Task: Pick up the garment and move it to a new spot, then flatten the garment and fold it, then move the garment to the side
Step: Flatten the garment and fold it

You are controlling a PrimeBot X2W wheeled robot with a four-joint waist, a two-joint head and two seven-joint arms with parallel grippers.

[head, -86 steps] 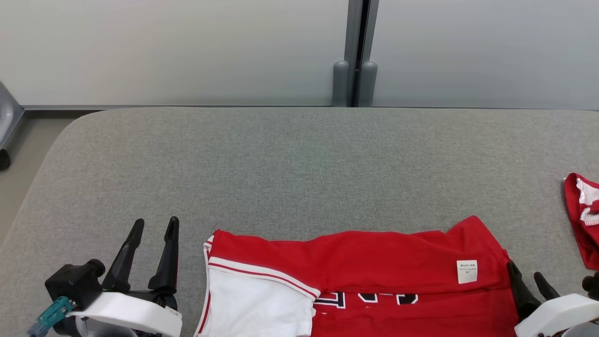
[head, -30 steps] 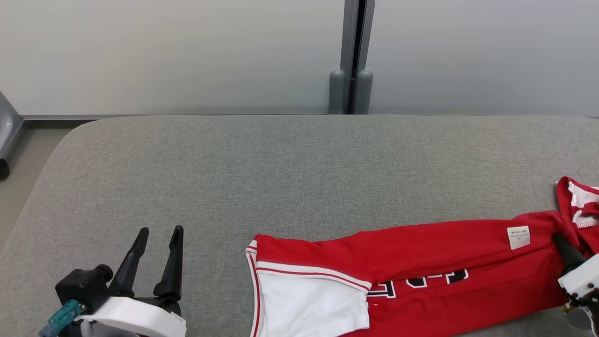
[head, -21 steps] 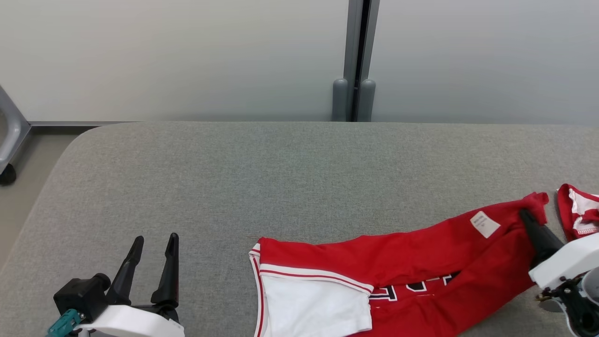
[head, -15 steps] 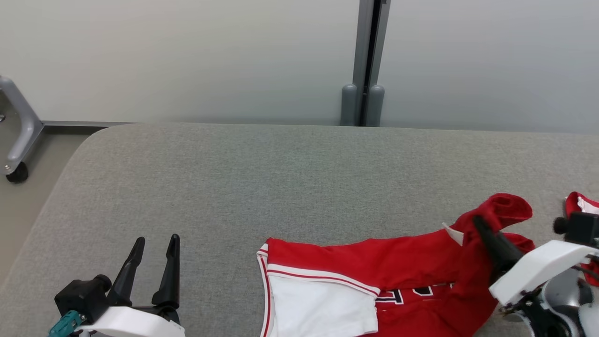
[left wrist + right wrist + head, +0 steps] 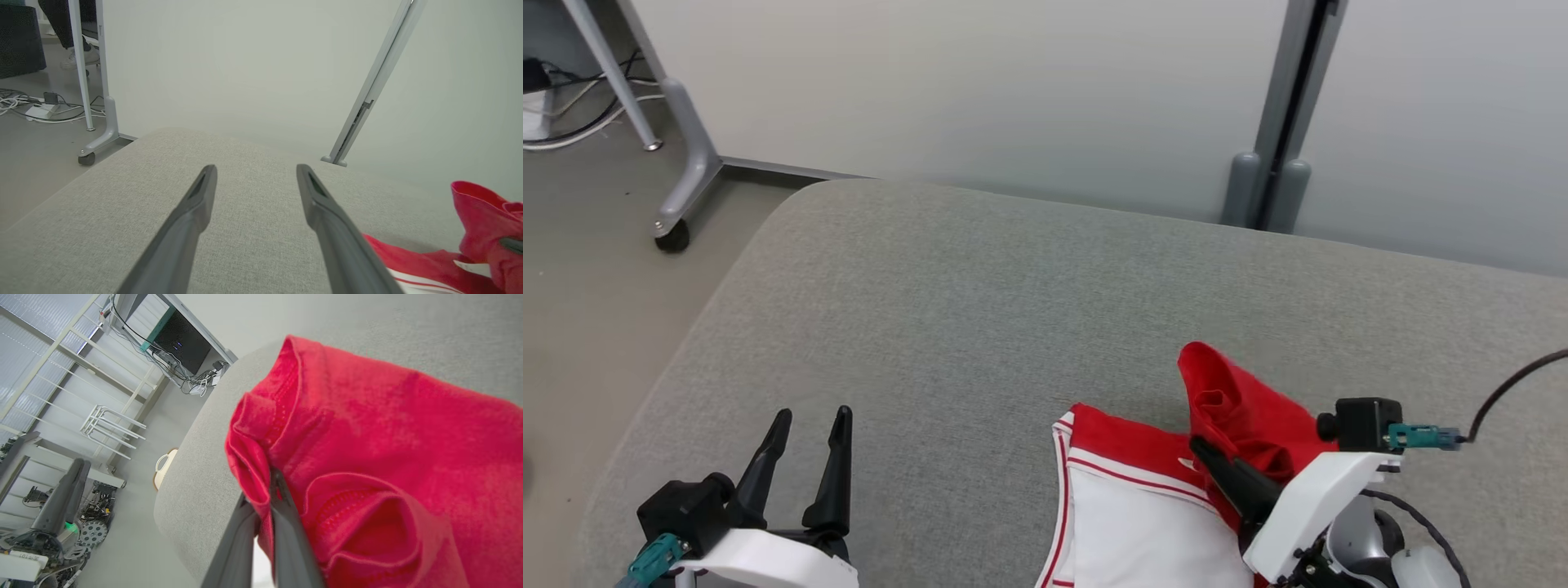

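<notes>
The red jersey (image 5: 1241, 404) lies at the near edge of the grey padded worktop (image 5: 980, 310). Its white part is flat and one red end is raised in a bunch, pinched between the closed fingers of the right hand (image 5: 1199, 447), which reaches in from the jersey's right side. The left hand (image 5: 813, 412) sits well apart to the left, fingers spread and empty.

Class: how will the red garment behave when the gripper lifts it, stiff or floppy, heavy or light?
Probably floppy: the garment bunches into folds where the right gripper pinches it. Likely light: one narrow pinch holds that end raised. It may drag on the textured grey cushion.
</notes>
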